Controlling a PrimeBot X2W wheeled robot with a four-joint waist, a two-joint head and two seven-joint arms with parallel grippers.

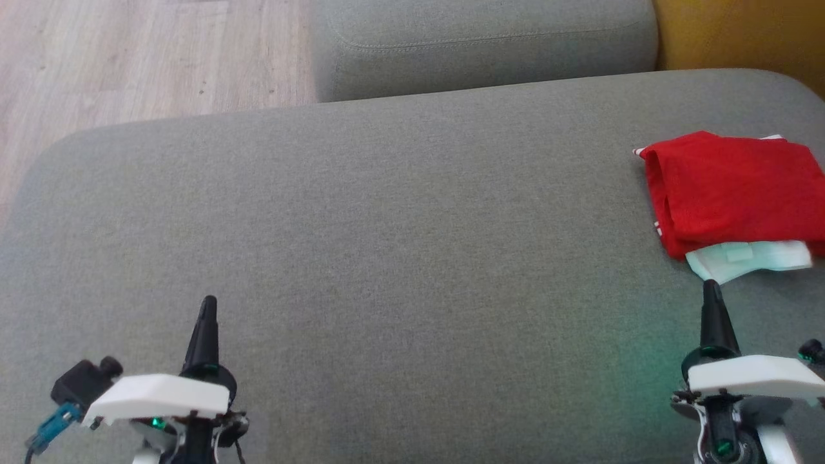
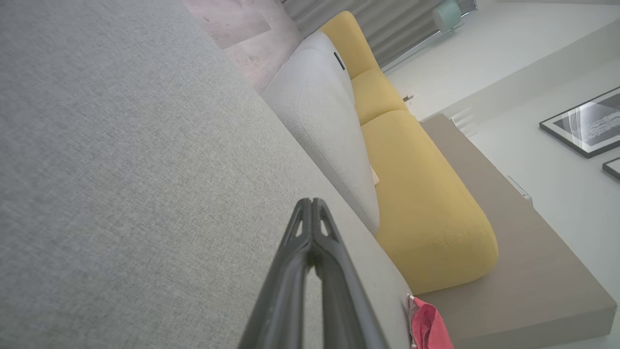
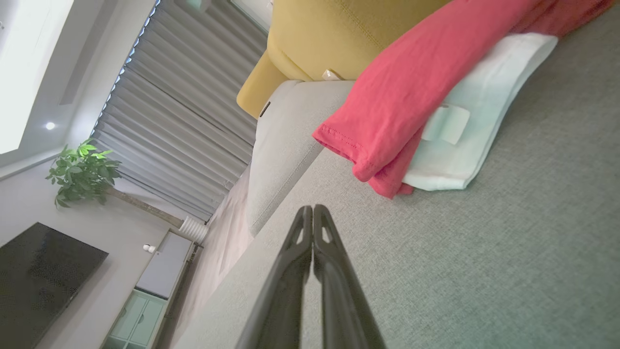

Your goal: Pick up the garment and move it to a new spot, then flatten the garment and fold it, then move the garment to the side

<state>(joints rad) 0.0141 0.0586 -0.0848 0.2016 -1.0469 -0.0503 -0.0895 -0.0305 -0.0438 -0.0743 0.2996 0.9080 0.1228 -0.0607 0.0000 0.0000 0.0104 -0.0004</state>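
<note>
Cushion spreads open mid-frame, folded red garment hugging its right edge, left gripper and right gripper pinched shut, empty, while the right wrist view catches a plant.

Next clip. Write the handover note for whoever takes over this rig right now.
Left gripper: jaws shut, empty, at the near left of the grey cushion.
Right gripper: jaws shut, empty, just short of the pile.
Red garment: folded, at the cushion's right side, lying on a pale folded cloth.
Done, by the look of it: folding and moving aside.
Left: seemingly nothing; check that the fold is neat.
</note>
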